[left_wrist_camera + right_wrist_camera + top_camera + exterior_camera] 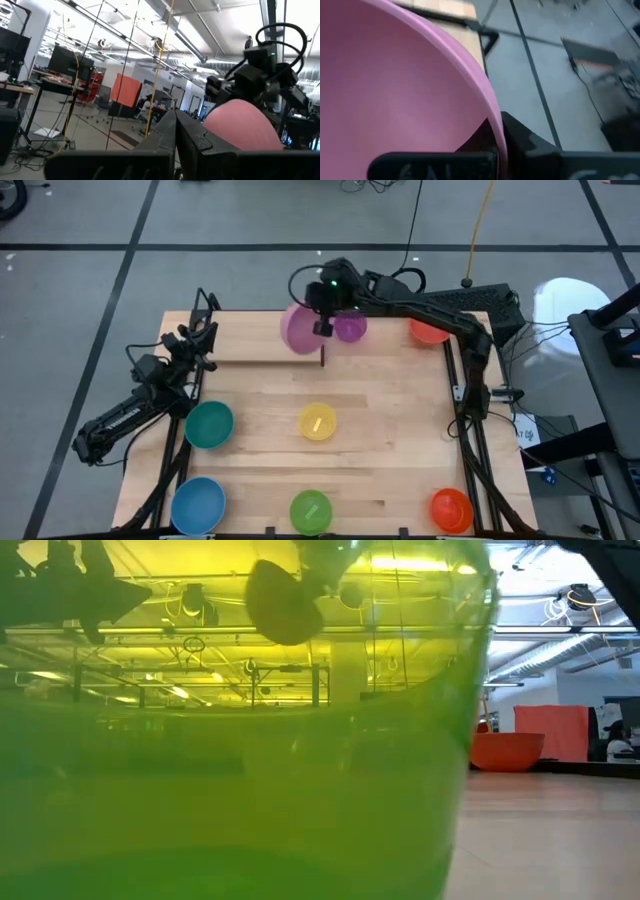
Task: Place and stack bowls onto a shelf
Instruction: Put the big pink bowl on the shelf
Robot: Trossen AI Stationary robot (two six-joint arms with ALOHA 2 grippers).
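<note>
In the high view my right gripper (322,326) reaches over the far middle of the table, shut on the pink bowl (298,329), beside the purple bowl (351,327). Purple is near the light-wood shelf's black rod, and the red bowl (428,331) sits at the table's far right corner. Teal (209,424), yellow (318,422), blue (198,504), green (310,511) and orange (451,509) bowls rest on the tabletop. My left gripper (176,136) is shut and touches nothing; it waits at the left edge. My right gripper holds the pink bowl by its rim (492,125), one finger (525,142) outside the wall and the other inside the hollow. The fingers come from above, on the bowl's right side. The bowl is lifted clear and tilted over the shelf's left part, its rounded outside (240,125) facing left.
The green bowl (230,760) stands right at the low camera and blocks most of that view; the red bowl (507,750) shows to its right. Black frame rails run along the table's left (170,470) and right (470,450) edges. Bare wood lies between yellow and orange bowls.
</note>
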